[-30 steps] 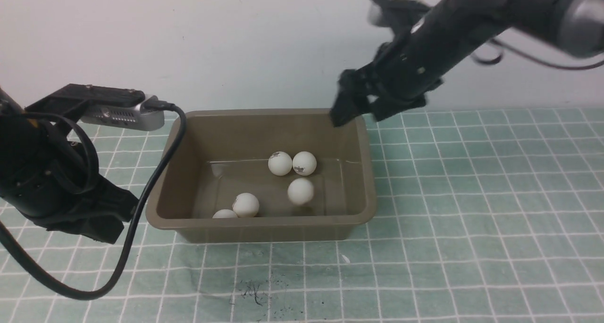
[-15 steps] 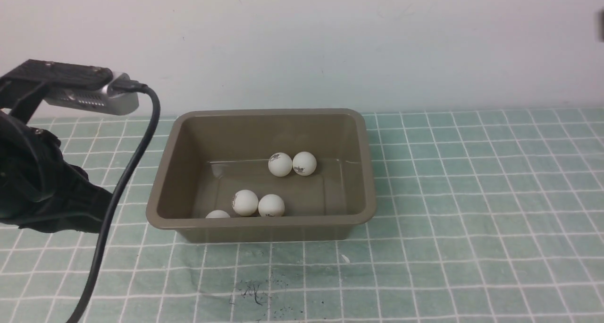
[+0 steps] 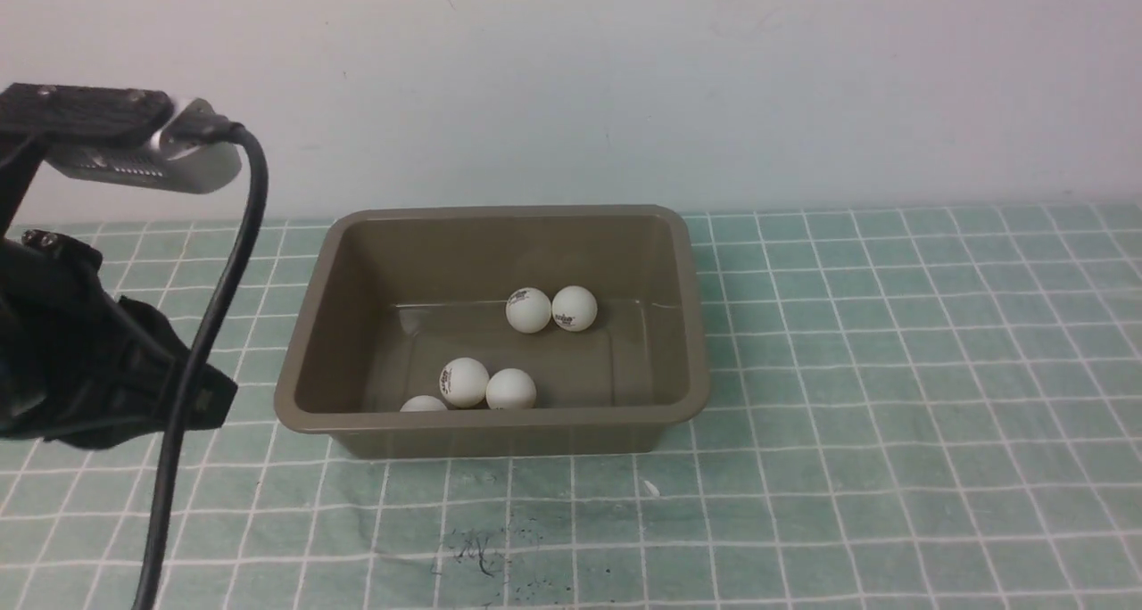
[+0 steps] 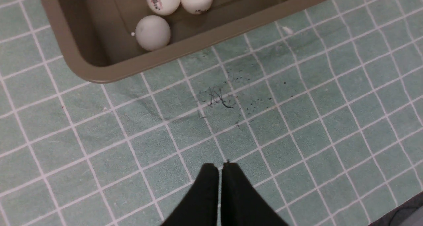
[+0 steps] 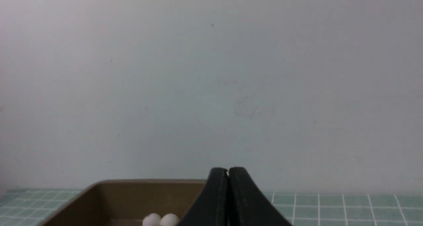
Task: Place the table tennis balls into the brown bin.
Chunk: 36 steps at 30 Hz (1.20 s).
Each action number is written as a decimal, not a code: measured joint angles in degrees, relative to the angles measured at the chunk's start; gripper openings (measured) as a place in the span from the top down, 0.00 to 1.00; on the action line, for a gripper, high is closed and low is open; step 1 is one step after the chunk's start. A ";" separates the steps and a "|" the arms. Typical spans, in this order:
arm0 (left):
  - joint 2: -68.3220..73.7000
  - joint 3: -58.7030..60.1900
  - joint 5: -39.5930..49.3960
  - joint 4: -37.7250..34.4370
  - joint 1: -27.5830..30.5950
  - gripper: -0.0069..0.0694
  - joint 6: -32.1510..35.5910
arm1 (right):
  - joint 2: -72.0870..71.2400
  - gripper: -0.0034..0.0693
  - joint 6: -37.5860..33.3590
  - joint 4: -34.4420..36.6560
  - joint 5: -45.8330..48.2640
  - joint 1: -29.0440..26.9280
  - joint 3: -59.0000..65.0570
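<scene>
Last drop settled: all five table tennis balls (image 3: pixel 511 389) rest inside brown bin (image 3: pixel 500 417), mid-bench (image 3: pixel 892 369). Right arm gone from front view. Right fingers (image 5: pixel 216 199) clenched, empty. Left fingers (image 4: pixel 206 193) clenched, empty. Task looks complete.

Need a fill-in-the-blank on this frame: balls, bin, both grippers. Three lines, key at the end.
1. The brown bin holds ____ table tennis balls.
2. The left gripper is ____ above the green mat, outside the bin.
3. The right gripper, shut, grips ____.
Missing words: five; shut; nothing.
</scene>
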 joint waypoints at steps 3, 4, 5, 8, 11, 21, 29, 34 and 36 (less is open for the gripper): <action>-5.47 3.44 -1.46 -0.02 0.00 0.92 0.28 | 0.00 0.97 0.00 0.21 -0.58 0.00 0.95; -5.47 3.74 -1.62 -0.02 0.00 0.92 0.27 | 0.00 0.97 0.00 0.21 -0.67 0.00 0.95; -11.26 6.74 -3.57 -0.22 0.00 0.92 0.34 | 0.00 0.97 0.00 0.39 -0.87 0.00 1.02; -20.82 11.42 -8.08 -0.22 0.00 0.92 0.34 | 0.00 0.97 0.00 0.43 -1.04 0.00 1.07; -30.59 15.90 -13.81 -0.16 0.00 0.92 0.41 | 0.00 0.97 0.00 0.43 -1.11 0.00 1.07; -51.43 20.58 -19.73 -0.67 0.00 0.92 0.41 | 0.00 0.97 0.00 0.45 -1.02 0.00 1.07; -55.25 20.58 -19.67 -0.42 0.00 0.92 1.15 | 0.00 0.97 0.00 0.45 -0.95 0.00 1.07; -55.20 21.92 -21.77 1.86 0.00 0.92 1.47 | 0.00 0.97 0.00 0.45 -0.95 0.00 1.07; -55.20 23.15 -23.59 3.21 0.00 0.92 1.50 | 0.00 0.97 0.00 0.45 -0.95 0.00 1.07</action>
